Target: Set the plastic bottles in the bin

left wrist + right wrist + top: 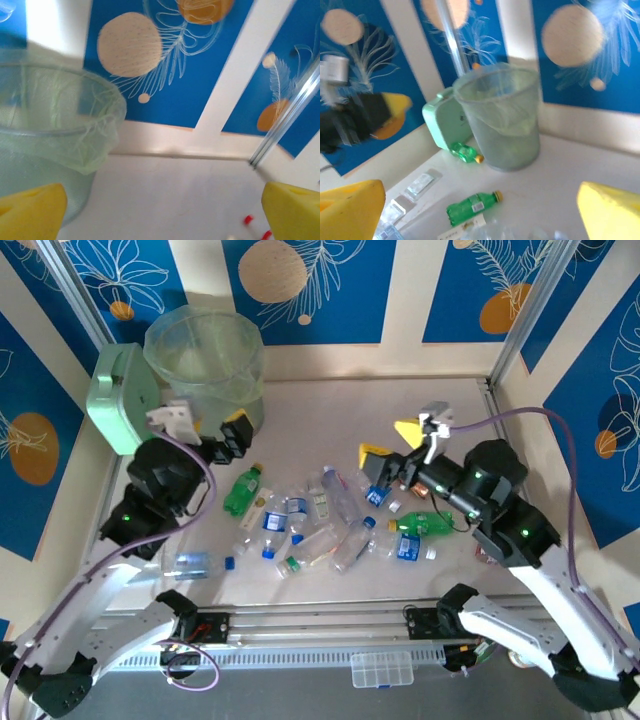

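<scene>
Item: plastic bottles (318,542), strewn mid-frame; bin (205,360) upper left. We judge the right gripper (390,442) nearer: jaws spread, empty, aimed upper left, pile just lower left of it. Left gripper (215,427), also released, beside the bin; green bottle (242,490) below it, axis diagonal.

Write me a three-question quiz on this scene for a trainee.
1. True or false: the fingers of the right gripper are shut.
2. The tall round translucent pale-green plastic bin stands: A far left, B far right, C near centre.
3. Name the thing standing just left of the bin.
Key: 1 false; 2 A; 3 the mint-green boxy plastic container.
</scene>
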You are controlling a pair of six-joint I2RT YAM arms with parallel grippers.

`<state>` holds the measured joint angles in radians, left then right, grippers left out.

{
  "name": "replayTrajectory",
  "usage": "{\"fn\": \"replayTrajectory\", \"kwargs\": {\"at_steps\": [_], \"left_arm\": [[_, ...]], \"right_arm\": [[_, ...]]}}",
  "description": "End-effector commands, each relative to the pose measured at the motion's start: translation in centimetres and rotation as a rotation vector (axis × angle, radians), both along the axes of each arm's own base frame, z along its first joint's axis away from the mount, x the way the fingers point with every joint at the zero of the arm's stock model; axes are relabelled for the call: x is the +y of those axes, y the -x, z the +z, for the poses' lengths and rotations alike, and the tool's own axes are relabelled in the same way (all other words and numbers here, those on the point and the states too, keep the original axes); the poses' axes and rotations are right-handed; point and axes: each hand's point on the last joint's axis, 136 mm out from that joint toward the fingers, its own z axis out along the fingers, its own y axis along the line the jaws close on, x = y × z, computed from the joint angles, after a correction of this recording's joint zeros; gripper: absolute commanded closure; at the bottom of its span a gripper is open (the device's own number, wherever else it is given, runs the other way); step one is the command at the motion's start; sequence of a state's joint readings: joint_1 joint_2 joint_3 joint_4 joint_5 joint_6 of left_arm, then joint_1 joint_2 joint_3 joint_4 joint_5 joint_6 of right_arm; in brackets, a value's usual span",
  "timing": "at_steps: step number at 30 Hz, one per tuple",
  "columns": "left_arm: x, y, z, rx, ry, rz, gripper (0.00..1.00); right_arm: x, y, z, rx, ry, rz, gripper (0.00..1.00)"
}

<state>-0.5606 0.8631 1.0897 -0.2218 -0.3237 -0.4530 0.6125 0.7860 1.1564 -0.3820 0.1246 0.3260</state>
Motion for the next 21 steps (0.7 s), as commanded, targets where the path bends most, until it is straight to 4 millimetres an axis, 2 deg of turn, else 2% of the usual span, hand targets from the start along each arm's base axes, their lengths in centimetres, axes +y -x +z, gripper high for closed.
{"fn": "replayTrajectory", "kwargs": {"at_steps": [1,4,7,10,14,16,18,21], "left_arm": [[5.9,3.4,-11.1,0.490,0.090,0.322,0.01],[9.6,6.5,-14.0,0.560,0.316,0.524,0.01],[11.6,9.3,-16.9,0.671,0.493,0.711,0.00],[11.6,10.8,-19.9,0.852,0.511,0.834,0.01],[10.3,11.5,-24.0,1.020,0.518,0.873,0.01],[9.8,12.3,-26.6,1.092,0.561,0.905,0.01],[9.4,12.8,-28.4,1.166,0.576,0.917,0.01],[9.2,13.8,-29.7,1.291,0.527,0.965,0.01]], "right_arm": [[-1.7,0.5,-8.2,0.448,0.017,-0.094,0.07],[-5.9,-0.7,-12.6,0.673,0.043,-0.422,0.10],[-7.7,-0.5,-15.5,0.819,0.011,-0.590,0.11],[-8.2,-0.3,-17.5,0.906,-0.035,-0.674,0.13],[-8.4,-0.3,-19.5,0.989,-0.055,-0.751,0.13],[-7.9,-0.4,-20.4,1.036,-0.042,-0.749,0.13],[-7.3,-0.4,-21.3,1.074,-0.028,-0.744,0.13],[-7.2,-0.2,-22.5,1.116,-0.002,-0.771,0.14]]}}
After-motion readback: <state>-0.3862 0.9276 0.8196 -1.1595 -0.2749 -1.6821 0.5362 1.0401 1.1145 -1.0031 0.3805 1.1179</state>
